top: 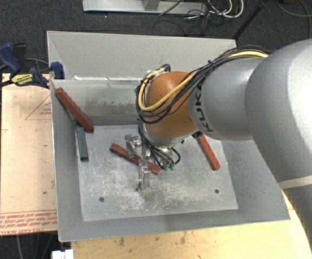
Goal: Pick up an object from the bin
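My grey arm [253, 101] reaching in from the right, orange wrist cover [167, 104] looped with yellow and black cables [143, 93], gripper [142, 178] hanging beneath it — pointed straight down, set low.

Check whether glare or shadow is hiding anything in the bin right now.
Camera view: light is even, with no glare on the bin floor; a dark shadow band runs along the back wall; the arm's orange cover hides part of the red-brown stick beneath it; the grey bar at left is plainly lit.
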Controlling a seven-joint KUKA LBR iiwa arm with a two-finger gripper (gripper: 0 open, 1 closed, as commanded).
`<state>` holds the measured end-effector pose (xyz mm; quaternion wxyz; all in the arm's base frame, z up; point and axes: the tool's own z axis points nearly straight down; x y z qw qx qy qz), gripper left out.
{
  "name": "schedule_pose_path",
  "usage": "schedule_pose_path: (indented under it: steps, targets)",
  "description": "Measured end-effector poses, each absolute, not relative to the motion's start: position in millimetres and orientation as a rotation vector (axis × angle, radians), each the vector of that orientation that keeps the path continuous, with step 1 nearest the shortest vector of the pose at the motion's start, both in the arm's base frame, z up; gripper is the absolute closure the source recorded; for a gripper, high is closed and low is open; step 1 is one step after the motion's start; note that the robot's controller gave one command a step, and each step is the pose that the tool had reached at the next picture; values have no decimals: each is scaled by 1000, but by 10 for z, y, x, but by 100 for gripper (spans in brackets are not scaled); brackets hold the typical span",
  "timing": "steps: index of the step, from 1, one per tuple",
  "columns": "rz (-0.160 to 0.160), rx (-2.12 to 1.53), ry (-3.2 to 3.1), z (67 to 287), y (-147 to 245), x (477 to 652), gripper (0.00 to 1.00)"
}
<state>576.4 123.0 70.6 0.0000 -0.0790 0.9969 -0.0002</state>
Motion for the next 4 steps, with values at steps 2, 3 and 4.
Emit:
schedule_pose_path:
  steps: [2,3,4]
  targets:
    - [3,-116,3137,706,504,6031,100]
    - [3,-116,3136,704,504,6031,0]
    - [6,-116,3136,754,965,6397,0]
